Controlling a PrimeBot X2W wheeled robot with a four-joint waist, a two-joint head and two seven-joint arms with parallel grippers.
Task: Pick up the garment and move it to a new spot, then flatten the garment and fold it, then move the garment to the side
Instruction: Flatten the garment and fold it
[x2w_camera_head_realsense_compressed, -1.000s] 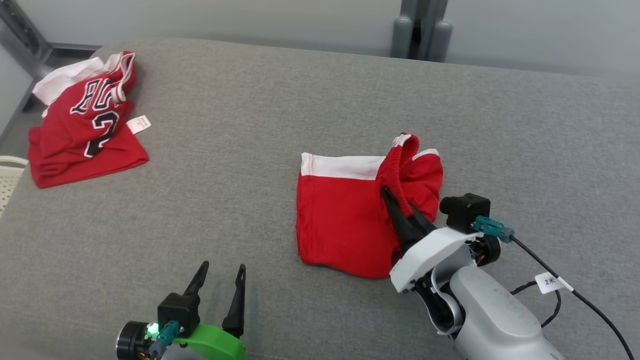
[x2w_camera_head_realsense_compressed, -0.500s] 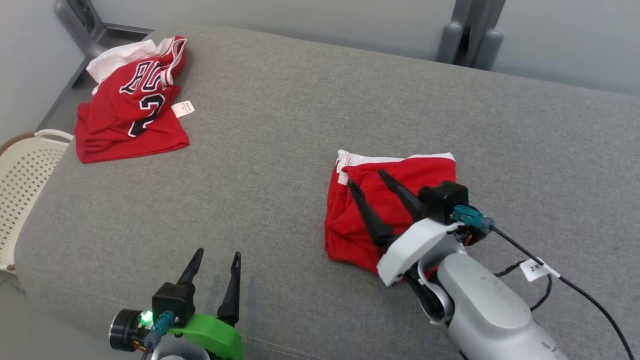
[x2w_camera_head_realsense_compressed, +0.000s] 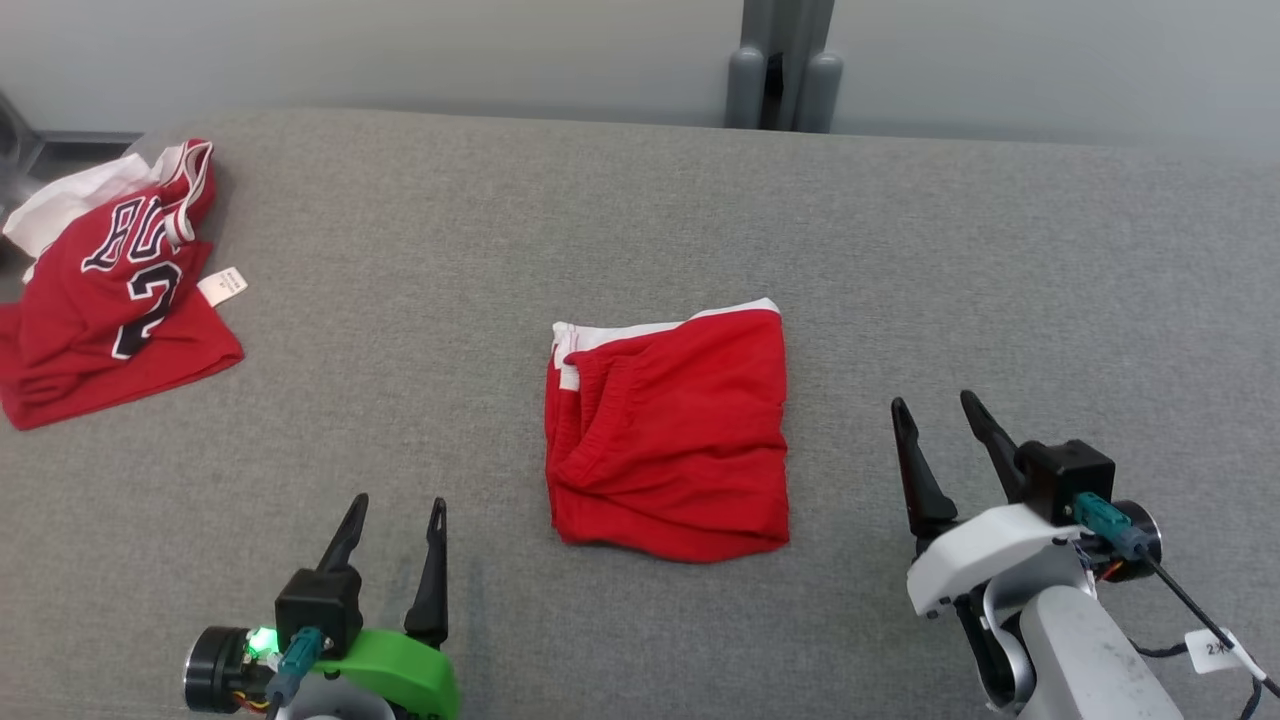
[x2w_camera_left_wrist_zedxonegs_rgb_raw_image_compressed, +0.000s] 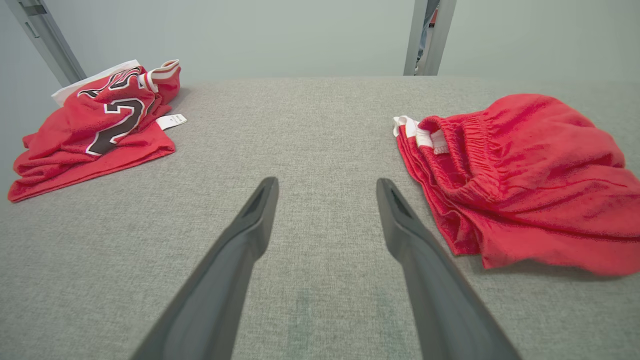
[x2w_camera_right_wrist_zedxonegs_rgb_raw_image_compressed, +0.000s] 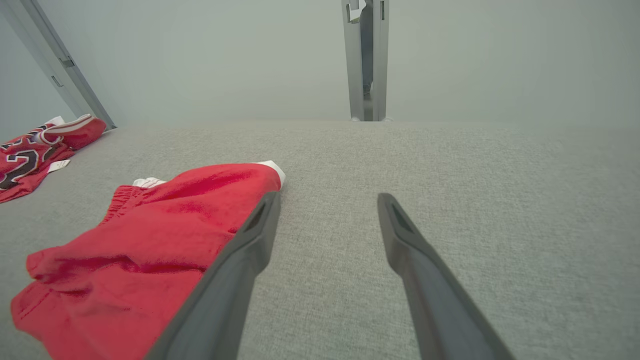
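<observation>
Folded red shorts (x2w_camera_head_realsense_compressed: 668, 435) lie in the middle of the grey cushion (x2w_camera_head_realsense_compressed: 420, 330), with their white trim along the far edge. The left gripper (x2w_camera_head_realsense_compressed: 398, 500) is near the front edge, left of the shorts, with its fingers apart and empty. The right gripper (x2w_camera_head_realsense_compressed: 933, 400) is near the shorts' right side, fingers apart, clear of the cloth. A crumpled red jersey (x2w_camera_head_realsense_compressed: 100, 290) lies at the far left.
</observation>
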